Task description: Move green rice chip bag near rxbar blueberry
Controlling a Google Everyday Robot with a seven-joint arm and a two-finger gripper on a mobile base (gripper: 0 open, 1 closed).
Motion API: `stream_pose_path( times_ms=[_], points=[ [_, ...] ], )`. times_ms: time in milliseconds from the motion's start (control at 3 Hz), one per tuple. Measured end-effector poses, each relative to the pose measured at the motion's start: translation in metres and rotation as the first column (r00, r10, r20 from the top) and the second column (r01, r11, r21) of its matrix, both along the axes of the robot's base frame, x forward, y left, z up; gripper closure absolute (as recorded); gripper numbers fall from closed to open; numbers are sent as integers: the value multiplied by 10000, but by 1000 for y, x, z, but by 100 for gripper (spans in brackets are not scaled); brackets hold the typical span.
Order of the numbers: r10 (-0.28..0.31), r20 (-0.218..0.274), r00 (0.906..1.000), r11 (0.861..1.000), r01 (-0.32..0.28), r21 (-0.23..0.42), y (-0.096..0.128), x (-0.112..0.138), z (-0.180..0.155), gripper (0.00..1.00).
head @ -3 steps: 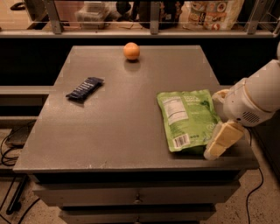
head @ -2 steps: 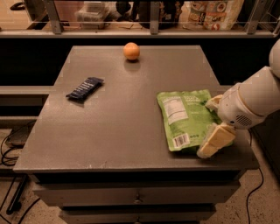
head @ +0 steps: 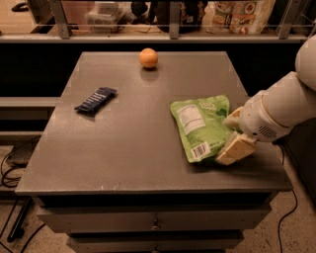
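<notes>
The green rice chip bag (head: 200,126) lies flat on the right side of the grey table (head: 133,143), white label and barcode facing up. The rxbar blueberry (head: 96,100), a slim dark navy bar, lies on the left side of the table, far from the bag. My gripper (head: 233,134) is at the bag's right edge, low over the table. Its cream fingers (head: 236,149) stand apart, one at the bag's upper right edge and one at its lower right corner. The gripper is closing and touches or nearly touches the bag.
An orange (head: 148,58) sits at the back middle of the table. A shelf with railing and packages (head: 237,15) runs behind the table. The table's right edge is just under my arm (head: 281,106). Cables lie on the floor at left.
My gripper has moved left, from beside the table's right edge onto the bag's right edge. The bag has shifted slightly left and toward the back; the bar and orange have not moved.
</notes>
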State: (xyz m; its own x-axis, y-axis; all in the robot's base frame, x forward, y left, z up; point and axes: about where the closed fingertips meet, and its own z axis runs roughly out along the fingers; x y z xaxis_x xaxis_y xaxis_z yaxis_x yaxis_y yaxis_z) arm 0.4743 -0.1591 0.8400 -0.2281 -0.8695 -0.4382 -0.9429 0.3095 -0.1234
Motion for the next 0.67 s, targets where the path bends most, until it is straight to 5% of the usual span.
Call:
stream_pose_path(
  times_ms=[667],
  points=[
    [706,725,9949,9968,-731,326,28,12,45,100]
  ],
)
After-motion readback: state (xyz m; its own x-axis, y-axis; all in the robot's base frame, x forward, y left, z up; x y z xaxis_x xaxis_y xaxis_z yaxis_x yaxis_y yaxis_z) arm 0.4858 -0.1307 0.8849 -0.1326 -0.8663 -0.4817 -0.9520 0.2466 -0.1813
